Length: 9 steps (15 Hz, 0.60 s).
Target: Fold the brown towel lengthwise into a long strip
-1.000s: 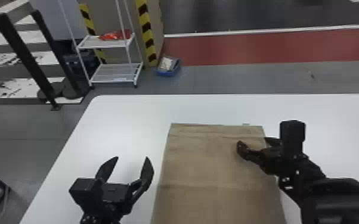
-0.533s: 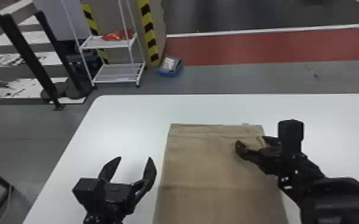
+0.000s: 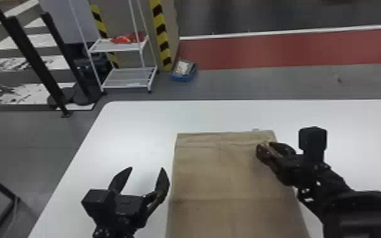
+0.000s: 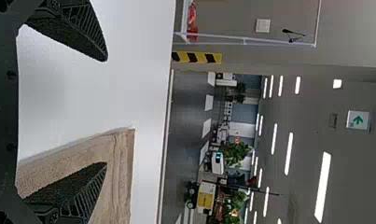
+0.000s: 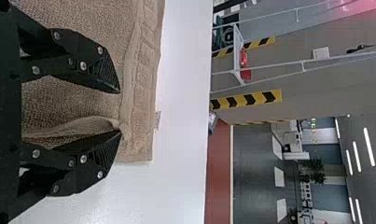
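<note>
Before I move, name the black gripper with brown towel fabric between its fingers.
The right gripper, around a raised towel fold; the left gripper is beside the towel.

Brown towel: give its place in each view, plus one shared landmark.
Head view: towel, on the table beside the left gripper, under the right gripper.
Left wrist view: towel, partly behind one finger.
Right wrist view: towel, a raised fold between the fingers.
Shared landmark: red item on the rack.

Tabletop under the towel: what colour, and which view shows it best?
White; the tabletop shows best in the head view, around the towel.
</note>
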{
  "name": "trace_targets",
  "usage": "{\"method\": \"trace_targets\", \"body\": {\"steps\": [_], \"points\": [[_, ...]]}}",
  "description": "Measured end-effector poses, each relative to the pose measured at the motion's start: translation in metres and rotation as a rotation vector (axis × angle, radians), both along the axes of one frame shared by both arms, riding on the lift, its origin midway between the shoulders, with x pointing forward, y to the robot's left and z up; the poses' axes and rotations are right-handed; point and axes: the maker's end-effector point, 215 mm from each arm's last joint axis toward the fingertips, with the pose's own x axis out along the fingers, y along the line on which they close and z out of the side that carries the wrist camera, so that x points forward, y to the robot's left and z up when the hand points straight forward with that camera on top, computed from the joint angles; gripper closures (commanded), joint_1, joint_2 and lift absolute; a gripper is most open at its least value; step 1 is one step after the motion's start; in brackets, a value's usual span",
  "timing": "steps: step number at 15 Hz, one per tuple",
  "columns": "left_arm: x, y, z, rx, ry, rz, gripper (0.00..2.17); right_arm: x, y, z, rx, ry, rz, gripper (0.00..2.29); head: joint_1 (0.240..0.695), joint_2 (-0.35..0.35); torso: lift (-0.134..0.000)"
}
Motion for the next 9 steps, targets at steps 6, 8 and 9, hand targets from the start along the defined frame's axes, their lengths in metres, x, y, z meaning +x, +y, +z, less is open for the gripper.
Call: {"method": "trace_targets", "body": {"steps": [6,8,9], "points": [[0.000,-0.001,0.001,-0.001,-0.002,-0.003,0.08,-0.003,0.001,0.002,0.004,-0.004,0.003,1.36,0.695,0.175,-0.116],[0.000,0.000,0.005,0.001,-0.009,-0.003,0.08,-0.012,0.008,0.021,0.027,-0.038,0.025,1.36,0.695,0.180,-0.116],[0.001,0.001,0.007,0.003,-0.013,-0.001,0.08,-0.020,0.016,0.033,0.042,-0.060,0.047,1.36,0.695,0.197,-0.116]]}}
